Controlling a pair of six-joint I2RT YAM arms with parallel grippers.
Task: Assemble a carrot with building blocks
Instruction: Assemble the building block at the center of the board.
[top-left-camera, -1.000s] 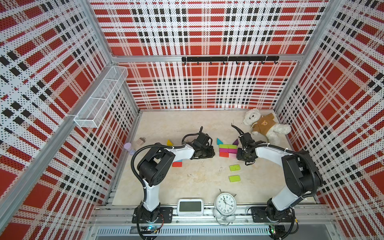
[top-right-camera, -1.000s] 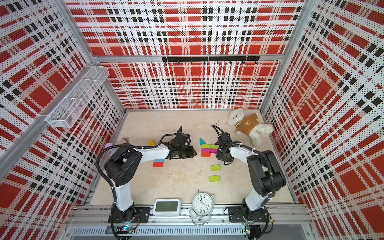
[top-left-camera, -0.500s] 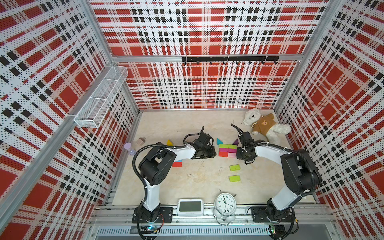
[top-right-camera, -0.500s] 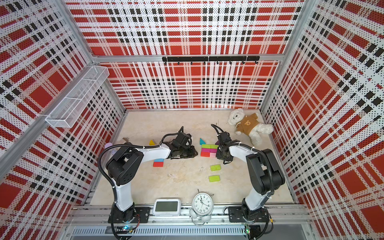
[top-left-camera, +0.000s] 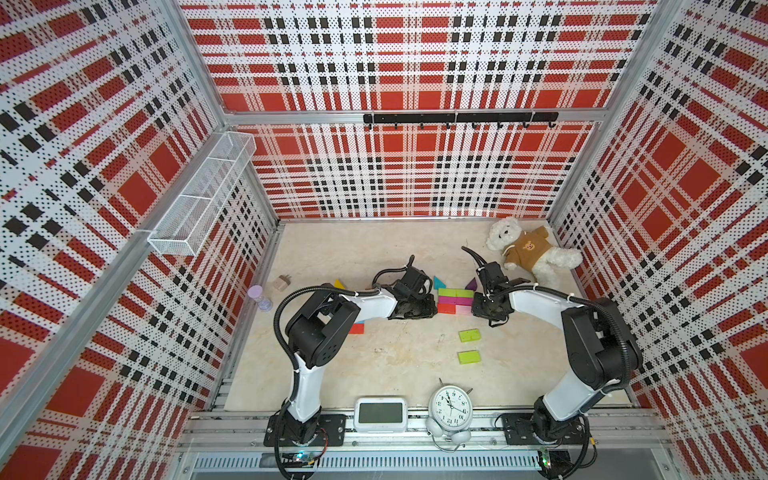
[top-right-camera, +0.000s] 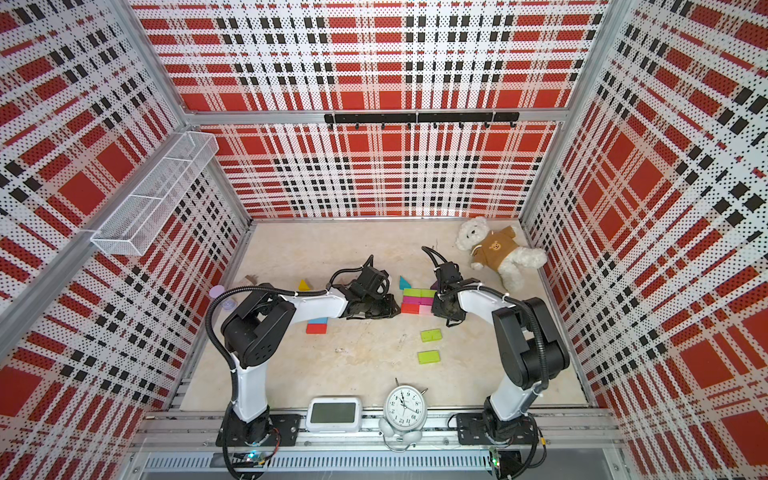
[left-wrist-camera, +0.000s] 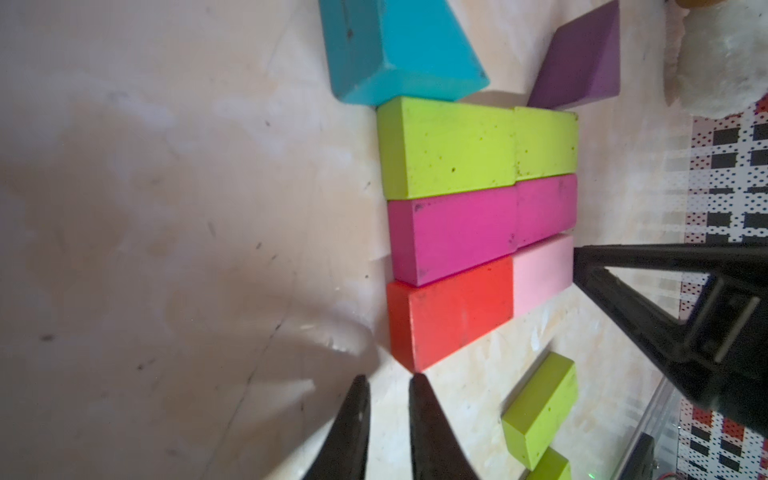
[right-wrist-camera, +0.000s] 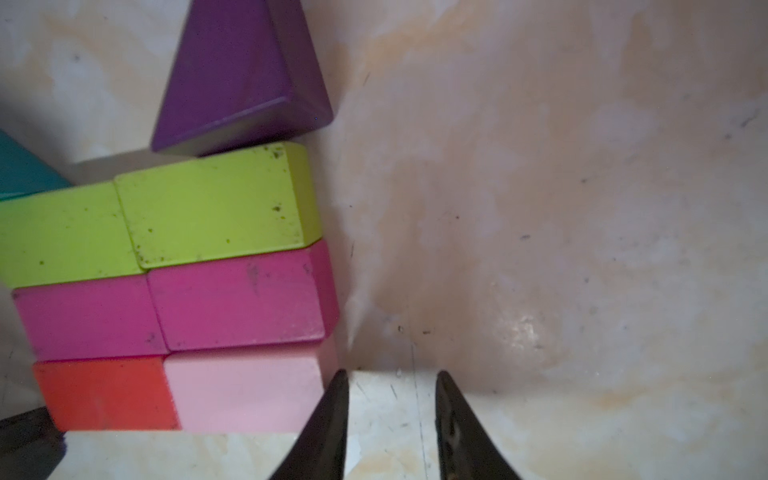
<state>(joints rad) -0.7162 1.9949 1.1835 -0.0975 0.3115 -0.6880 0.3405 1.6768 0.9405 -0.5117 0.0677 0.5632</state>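
while both arms sit low on either side of it, the carrot looks roughly half built to me. a tight slab of six bricks (top-left-camera: 455, 300) lies mid-table: a lime row (left-wrist-camera: 478, 149) on the far side, a magenta row (left-wrist-camera: 478, 232) next, then a red-orange brick (left-wrist-camera: 449, 311) butted against a pink brick (left-wrist-camera: 540, 274). a teal wedge (left-wrist-camera: 399, 50) and a purple wedge (left-wrist-camera: 577, 62) rest against the lime row's far edge, one at each end, like a start on the leaves.

the left gripper (left-wrist-camera: 390, 380) is slightly open and empty, its tips just off the red-orange brick's corner. the right gripper (right-wrist-camera: 390, 374) is parted and empty, with one finger (right-wrist-camera: 328, 415) right at the pink brick's end. i'd guess they are squaring the slab up, not fetching.

lying loose are two lime bricks (top-left-camera: 469, 335) nearer the front, a red brick (top-right-camera: 316, 328) and a blue brick (top-right-camera: 318, 321) by the left arm, and a yellow wedge (top-right-camera: 304, 285) beyond it. i see no tapering tip, so a fair bit remains.
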